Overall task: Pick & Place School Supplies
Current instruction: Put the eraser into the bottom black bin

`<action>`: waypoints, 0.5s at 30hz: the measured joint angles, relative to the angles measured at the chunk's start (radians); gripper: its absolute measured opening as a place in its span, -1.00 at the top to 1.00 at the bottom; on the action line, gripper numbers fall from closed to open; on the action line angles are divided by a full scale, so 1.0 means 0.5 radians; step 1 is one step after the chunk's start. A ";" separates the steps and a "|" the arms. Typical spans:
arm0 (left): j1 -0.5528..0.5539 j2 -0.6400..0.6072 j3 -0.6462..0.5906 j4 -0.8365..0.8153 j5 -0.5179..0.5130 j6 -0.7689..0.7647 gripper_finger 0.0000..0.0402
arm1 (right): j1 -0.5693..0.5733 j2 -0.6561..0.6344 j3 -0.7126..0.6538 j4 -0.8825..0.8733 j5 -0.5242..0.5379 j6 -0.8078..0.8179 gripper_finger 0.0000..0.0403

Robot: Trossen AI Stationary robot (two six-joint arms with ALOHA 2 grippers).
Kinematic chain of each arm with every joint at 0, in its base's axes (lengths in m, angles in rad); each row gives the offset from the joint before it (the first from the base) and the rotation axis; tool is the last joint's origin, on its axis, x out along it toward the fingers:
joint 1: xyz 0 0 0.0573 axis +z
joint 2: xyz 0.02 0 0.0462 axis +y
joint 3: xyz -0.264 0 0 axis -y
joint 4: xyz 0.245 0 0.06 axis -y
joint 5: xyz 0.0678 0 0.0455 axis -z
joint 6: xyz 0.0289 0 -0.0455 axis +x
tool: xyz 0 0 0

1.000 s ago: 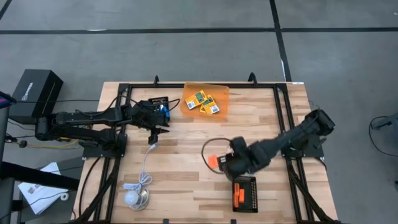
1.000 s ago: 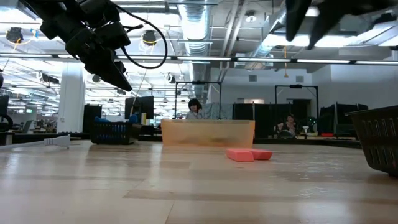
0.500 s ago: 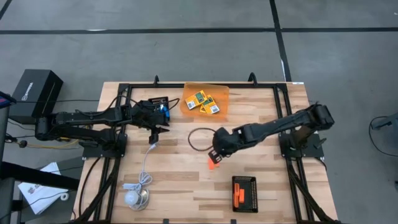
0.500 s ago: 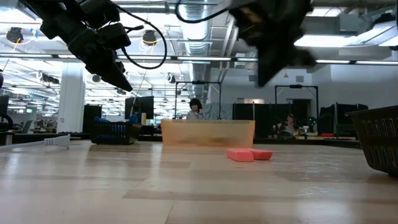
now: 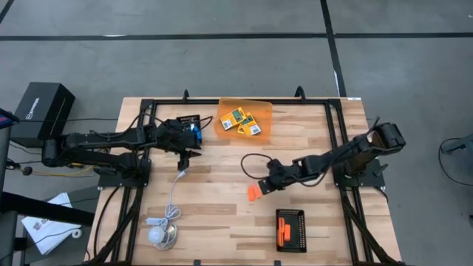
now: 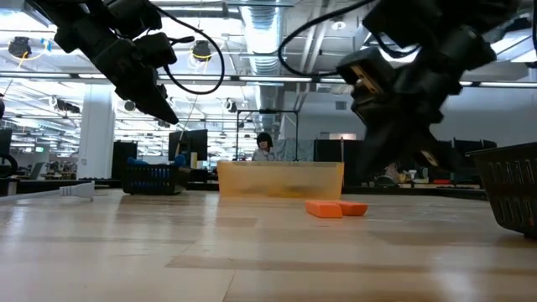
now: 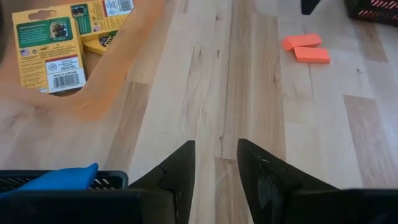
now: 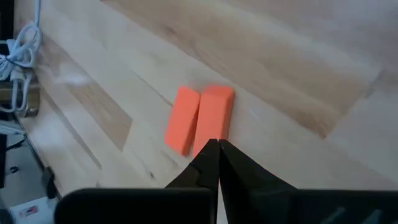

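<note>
Overhead, the wooden table (image 5: 222, 214) carried an orange tray (image 5: 245, 111) of crayon boxes (image 5: 240, 120) at its far edge. Two orange sticks (image 8: 200, 119) lay side by side mid-table, apparently just ahead of the right gripper (image 8: 214, 152), whose fingers were pressed together, empty. The left gripper (image 7: 214, 165) hovered part-open near a black basket (image 5: 185, 122). Beyond stretched an office hall with seated people.
</note>
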 joint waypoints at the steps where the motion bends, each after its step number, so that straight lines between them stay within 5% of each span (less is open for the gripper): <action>1: 0.000 0.002 0.000 0.001 -0.005 0.000 0.42 | 0.008 0.000 -0.035 0.055 -0.006 0.021 1.00; 15: 0.000 0.002 0.000 0.001 -0.004 0.000 0.42 | 0.024 0.188 -0.089 0.431 -0.007 0.079 1.00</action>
